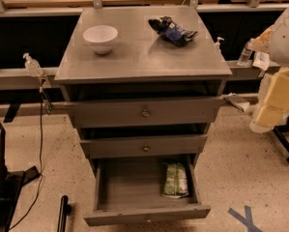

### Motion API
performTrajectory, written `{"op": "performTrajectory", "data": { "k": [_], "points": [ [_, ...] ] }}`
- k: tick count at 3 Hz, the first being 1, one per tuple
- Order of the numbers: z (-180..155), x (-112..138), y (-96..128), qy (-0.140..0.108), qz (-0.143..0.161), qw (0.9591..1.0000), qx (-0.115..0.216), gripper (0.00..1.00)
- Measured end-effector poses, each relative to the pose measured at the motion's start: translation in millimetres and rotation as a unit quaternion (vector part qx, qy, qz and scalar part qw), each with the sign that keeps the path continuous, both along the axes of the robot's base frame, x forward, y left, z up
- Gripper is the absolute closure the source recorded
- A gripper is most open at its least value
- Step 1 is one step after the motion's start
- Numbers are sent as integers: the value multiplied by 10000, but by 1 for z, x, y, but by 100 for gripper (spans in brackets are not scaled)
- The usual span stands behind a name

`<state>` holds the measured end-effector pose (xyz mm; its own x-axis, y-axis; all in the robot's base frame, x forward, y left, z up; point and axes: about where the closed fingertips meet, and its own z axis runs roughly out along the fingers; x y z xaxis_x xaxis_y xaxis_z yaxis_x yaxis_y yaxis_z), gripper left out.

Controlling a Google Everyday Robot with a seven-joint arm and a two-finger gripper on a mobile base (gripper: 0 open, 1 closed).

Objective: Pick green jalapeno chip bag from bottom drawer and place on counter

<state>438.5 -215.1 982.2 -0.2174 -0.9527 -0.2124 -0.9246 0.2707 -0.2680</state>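
Note:
The green jalapeno chip bag [175,180] lies flat at the right side of the bottom drawer [146,215], which is pulled open. The counter [143,57] tops the grey cabinet. My gripper is in view. Its pale yellow fingers show at the right edge, level with the top drawers and apart from the cabinet.
A white bowl [100,37] stands on the counter's left and a dark blue and black snack bag [173,31] lies at its back right. The two upper drawers [145,112] are slightly open. A black stand [1,187] and a cable are on the floor at left. Blue tape [245,219] marks the floor at right.

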Motion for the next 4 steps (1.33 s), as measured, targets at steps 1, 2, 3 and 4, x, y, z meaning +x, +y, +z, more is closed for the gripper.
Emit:
{"op": "performTrajectory", "data": {
  "k": [1, 2, 3, 4],
  "points": [
    [0, 0, 0, -1, 0, 10000, 0, 0],
    [-13, 6, 6, -75, 57, 9998, 150, 0],
    [-87, 12, 38, 129, 297, 9961, 820, 0],
    [-126, 26, 58, 10, 331, 9924, 1184, 0]
  ]
}}
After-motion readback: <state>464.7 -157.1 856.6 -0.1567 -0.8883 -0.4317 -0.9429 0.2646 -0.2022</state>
